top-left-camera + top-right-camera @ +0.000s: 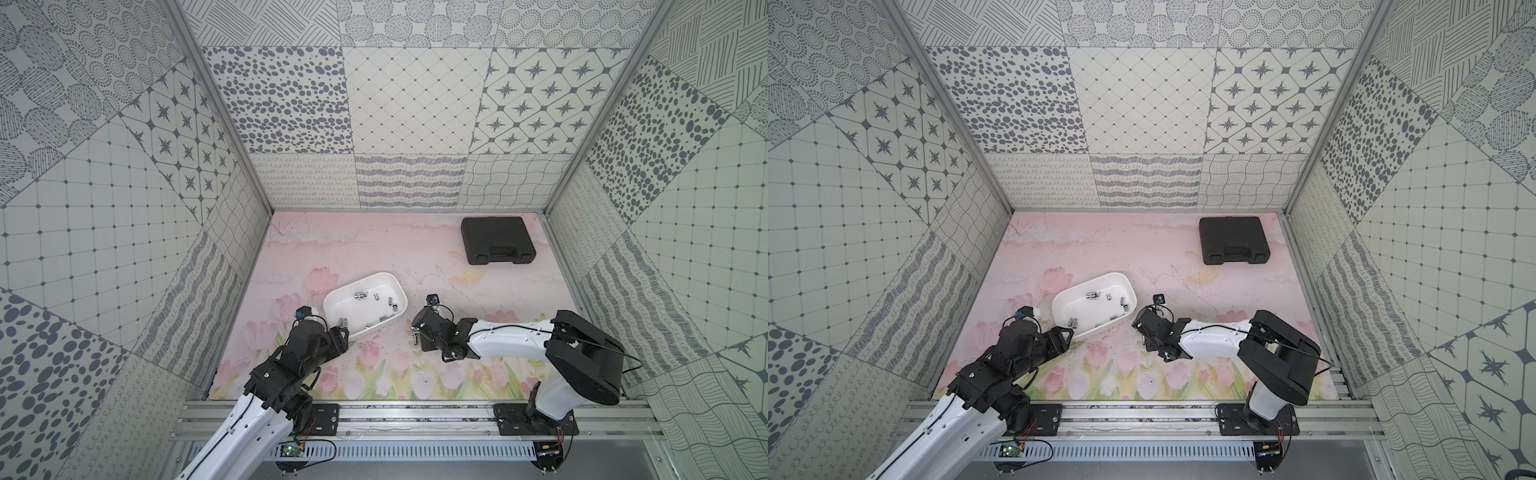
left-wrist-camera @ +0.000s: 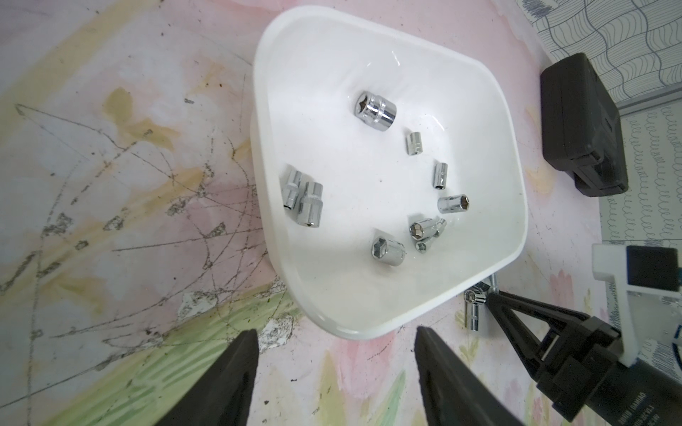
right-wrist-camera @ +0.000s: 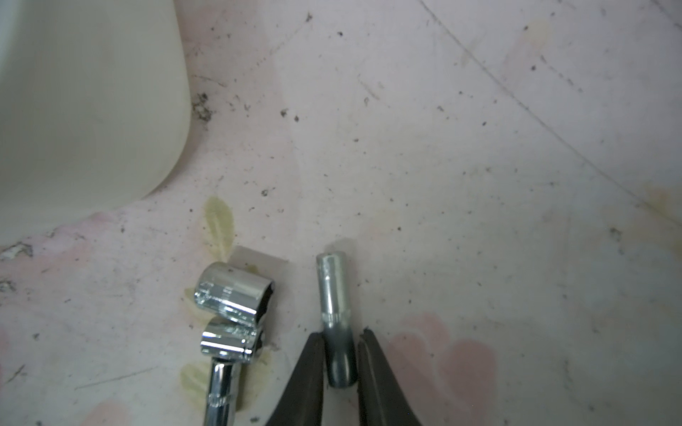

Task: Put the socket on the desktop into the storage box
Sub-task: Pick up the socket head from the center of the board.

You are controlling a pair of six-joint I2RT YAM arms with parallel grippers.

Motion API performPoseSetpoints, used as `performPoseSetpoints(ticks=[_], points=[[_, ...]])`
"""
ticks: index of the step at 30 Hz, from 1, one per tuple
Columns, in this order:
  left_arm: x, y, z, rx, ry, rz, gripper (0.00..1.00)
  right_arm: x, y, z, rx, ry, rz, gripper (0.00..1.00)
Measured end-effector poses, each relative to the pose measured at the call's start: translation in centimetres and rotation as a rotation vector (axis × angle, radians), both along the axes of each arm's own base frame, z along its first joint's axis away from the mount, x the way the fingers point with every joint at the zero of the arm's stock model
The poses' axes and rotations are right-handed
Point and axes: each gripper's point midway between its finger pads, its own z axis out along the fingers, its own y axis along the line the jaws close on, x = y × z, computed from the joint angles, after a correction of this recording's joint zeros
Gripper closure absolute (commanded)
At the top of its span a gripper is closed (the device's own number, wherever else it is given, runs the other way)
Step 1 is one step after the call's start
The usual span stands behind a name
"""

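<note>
Closest to my right wrist lens, my right gripper (image 3: 342, 333) has its two black fingers (image 3: 310, 369) pinched on the dark end of a slim grey metal socket (image 3: 334, 291), one finger against each side. The socket points straight out from the fingertips, low over the pale pink tulip-printed desktop (image 3: 479, 147). I cannot tell whether it rests there or is just clear of it.

That desktop is scuffed with thin dark scratches. Far off at its back right corner lies a closed black hard plastic tool case (image 1: 498, 240), well apart from everything else. Near the middle sits the white shallow plastic storage box (image 1: 353, 313), set askew, with my right gripper just beside its right end. My left gripper (image 2: 336, 332) is at the box's near corner, jaws spread wide and holding nothing.

About ten chrome sockets (image 2: 376, 110) lie scattered inside the box, the fattest one towards its far end. On the desktop just beside the held socket, two short chrome sockets (image 3: 234, 293) touch each other, and the nearer one meets a longer chrome shaft (image 3: 221, 394).
</note>
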Motion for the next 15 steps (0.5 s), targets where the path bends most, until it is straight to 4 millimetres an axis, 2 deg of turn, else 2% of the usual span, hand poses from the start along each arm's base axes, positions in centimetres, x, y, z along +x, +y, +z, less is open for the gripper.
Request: performPoseSetpoints(ticks=[8,15], points=[[0.0,0.0,0.0,0.000,0.000,0.000,0.28,1.0,0.2,0.0,-0.002,-0.008,-0.003,0.75],[0.0,0.0,0.0,0.000,0.001,-0.001,0.28,1.2,0.1,0.0,-0.003,-0.010,-0.010,0.88]])
